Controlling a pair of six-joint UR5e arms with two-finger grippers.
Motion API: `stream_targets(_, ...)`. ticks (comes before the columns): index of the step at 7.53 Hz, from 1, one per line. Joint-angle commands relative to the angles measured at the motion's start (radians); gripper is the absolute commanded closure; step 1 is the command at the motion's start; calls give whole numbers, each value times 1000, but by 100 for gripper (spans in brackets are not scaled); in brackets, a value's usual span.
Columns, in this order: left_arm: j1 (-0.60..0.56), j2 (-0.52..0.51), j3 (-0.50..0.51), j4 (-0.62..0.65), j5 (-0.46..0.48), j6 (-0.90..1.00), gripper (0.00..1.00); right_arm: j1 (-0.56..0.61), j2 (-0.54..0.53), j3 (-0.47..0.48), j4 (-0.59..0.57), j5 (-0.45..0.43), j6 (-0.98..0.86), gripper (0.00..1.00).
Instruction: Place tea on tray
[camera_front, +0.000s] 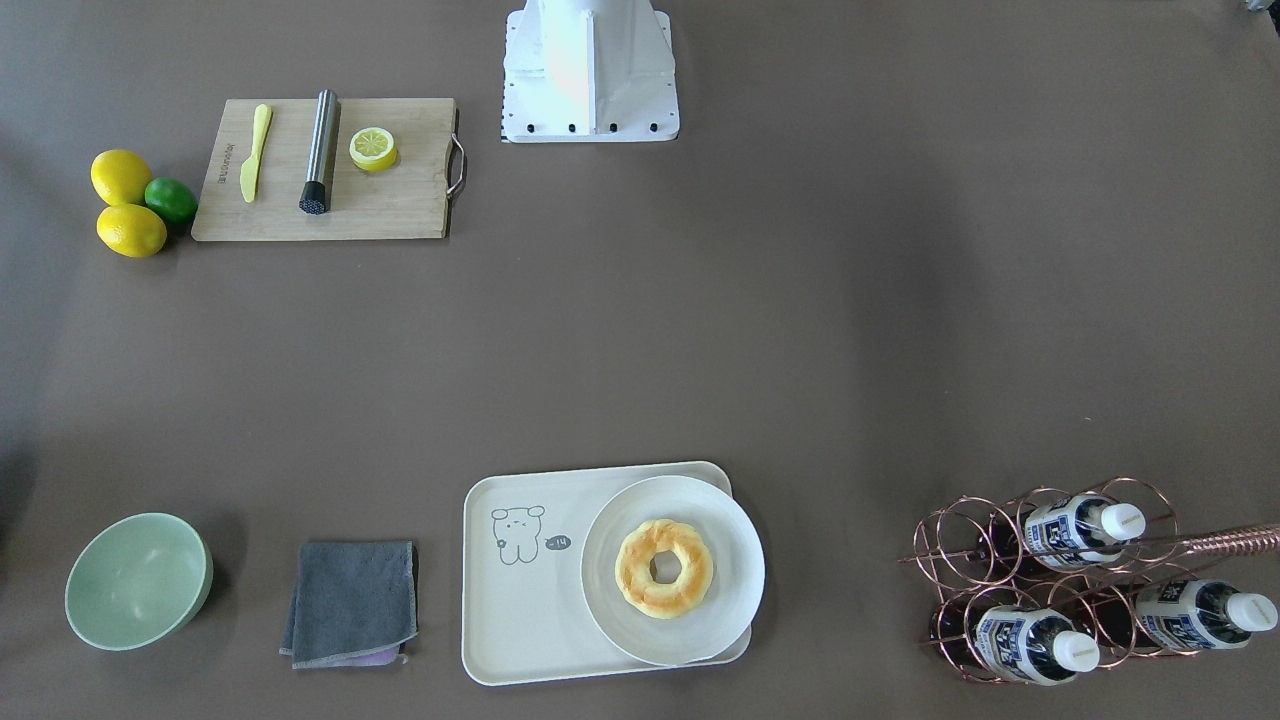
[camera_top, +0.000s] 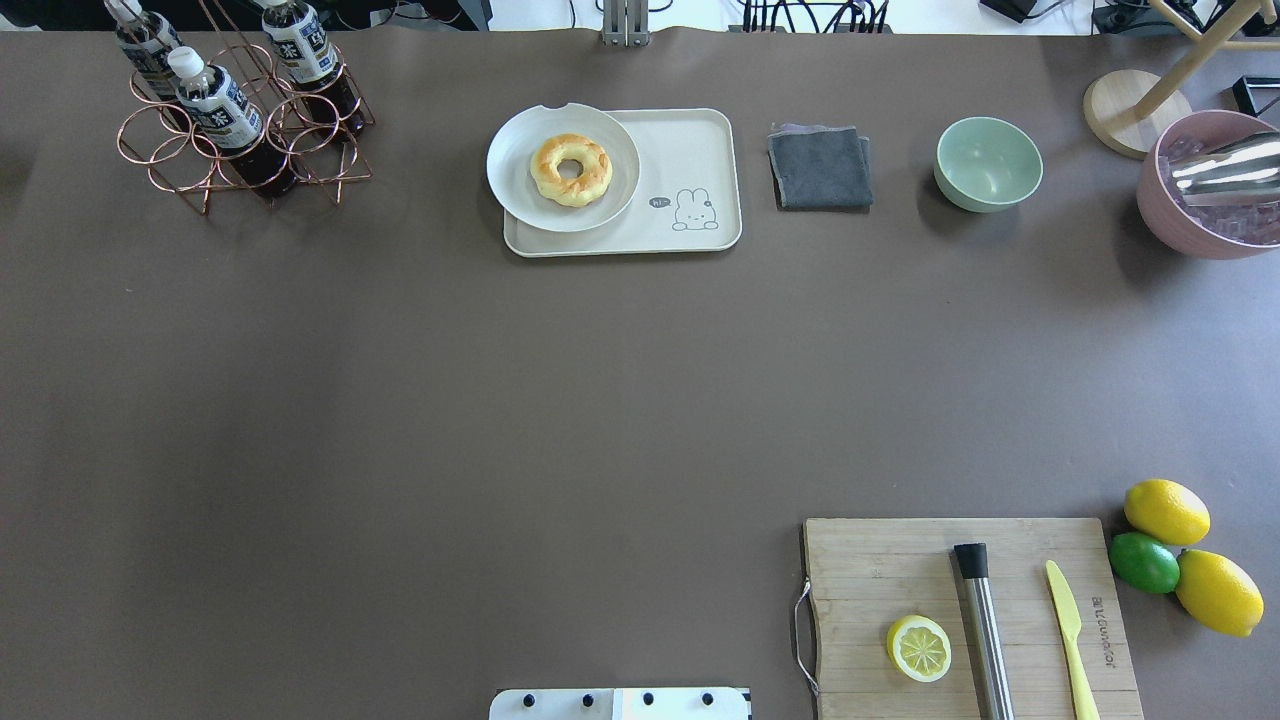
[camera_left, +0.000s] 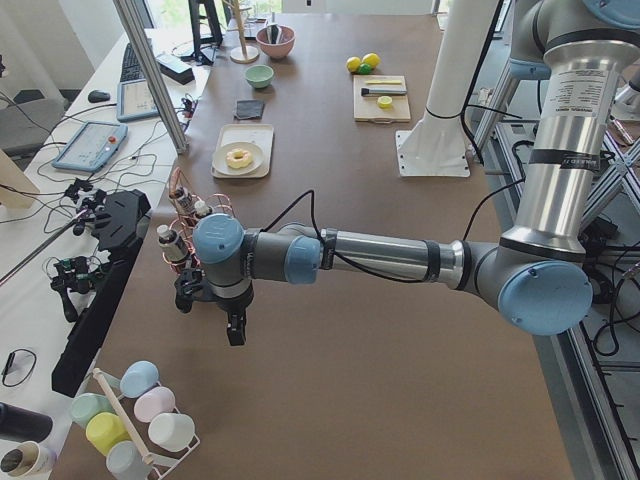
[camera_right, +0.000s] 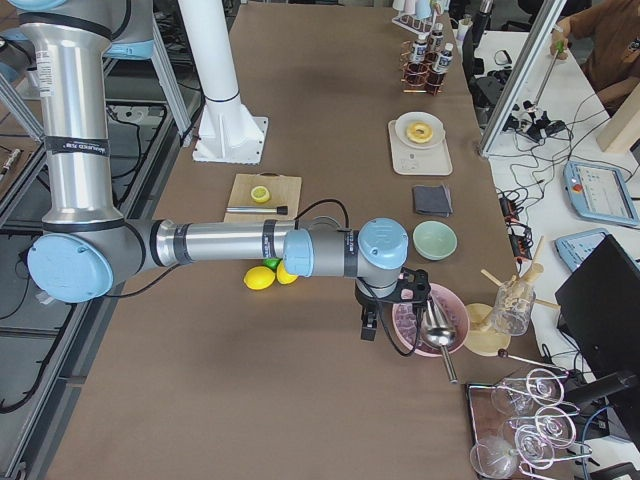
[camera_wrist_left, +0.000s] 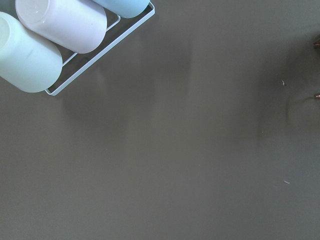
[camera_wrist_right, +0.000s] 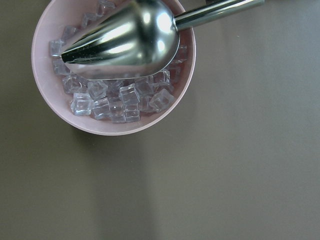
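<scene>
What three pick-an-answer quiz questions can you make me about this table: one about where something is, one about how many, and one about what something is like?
1. Where is the doughnut? A in a drawer. B on the white plate on the tray. C on the floor.
2. How many tea bottles sit in the copper rack? A one. B two. C three.
3. The green bowl is: A empty. B full of soup. C upside down.
Answers: 1 B, it lies in the plate's middle, and the plate rests on the tray. 2 C, three white caps show in the rack. 3 A, its bare inside faces up.
</scene>
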Motion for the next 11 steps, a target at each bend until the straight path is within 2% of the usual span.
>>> stream_targets(1,0,-3,-1,-2,0,0,2,0,3,0,-1,0,2,0)
stream_targets(8,0,11,0,-34,0,0,2,-1,4,-2,-1,0,1,0)
stream_targets(11,0,11,-39,-31,-3,-6,2,-1,4,0,-1,2,5,0)
